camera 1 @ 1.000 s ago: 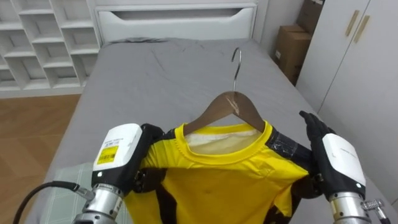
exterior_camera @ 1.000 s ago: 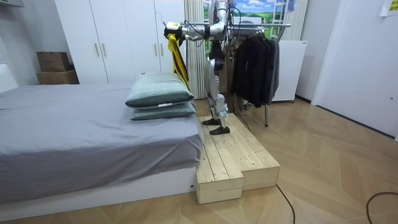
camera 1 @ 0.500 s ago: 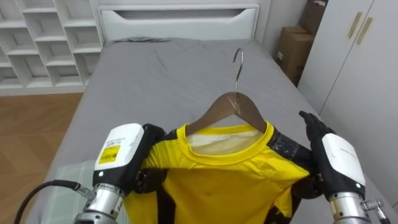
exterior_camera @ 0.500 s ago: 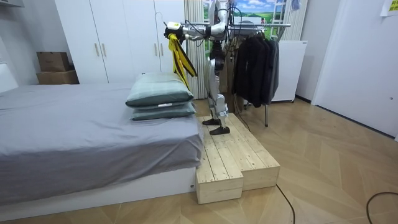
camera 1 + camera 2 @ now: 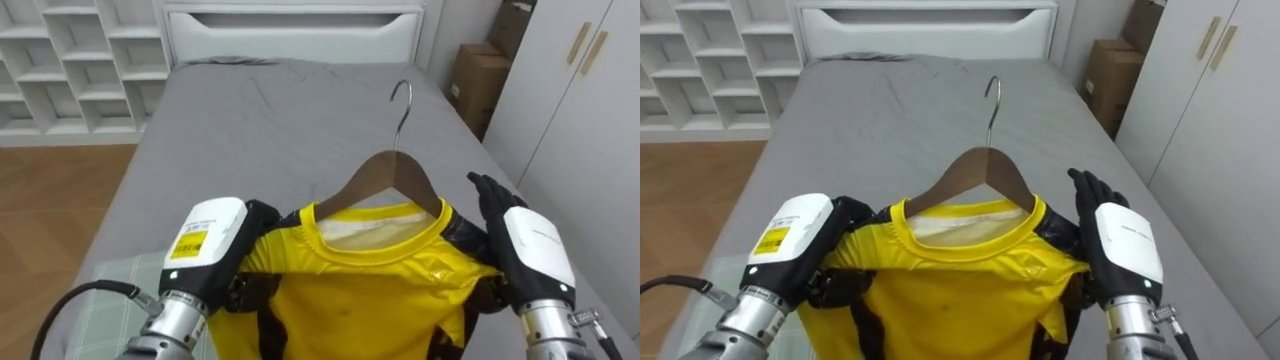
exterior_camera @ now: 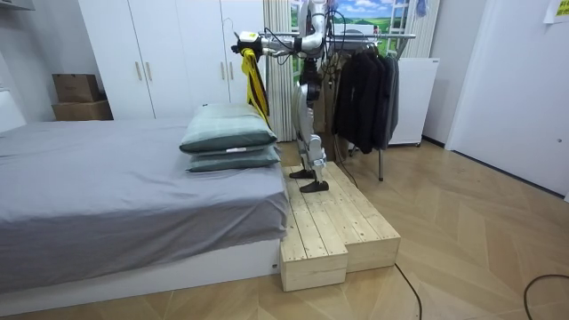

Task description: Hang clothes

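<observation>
I hold a yellow shirt (image 5: 360, 290) with black trim on a wooden hanger (image 5: 385, 175) in front of me, above the grey bed (image 5: 250, 120). The hanger's metal hook (image 5: 400, 100) points up and away from me. My left hand (image 5: 215, 245) is at the shirt's left shoulder, its fingers curled round the cloth. On the other side my right hand (image 5: 525, 245) rests against the right shoulder with straight fingers. In the room view I stand on a wooden platform (image 6: 333, 222) at the bed's foot, the shirt (image 6: 252, 80) held out over the pillows.
Behind me is a clothes rack (image 6: 373, 36) with dark garments (image 6: 364, 98). Two pillows (image 6: 229, 138) are stacked on the bed's near end. Cardboard boxes (image 5: 490, 70) and a white wardrobe (image 5: 590, 120) are on the right, open shelves (image 5: 60, 60) on the left.
In the room view the shirt's lower part swung out, then fell back to hang straight. The eye view shifted a little. Both hands keep their places on the shirt.
</observation>
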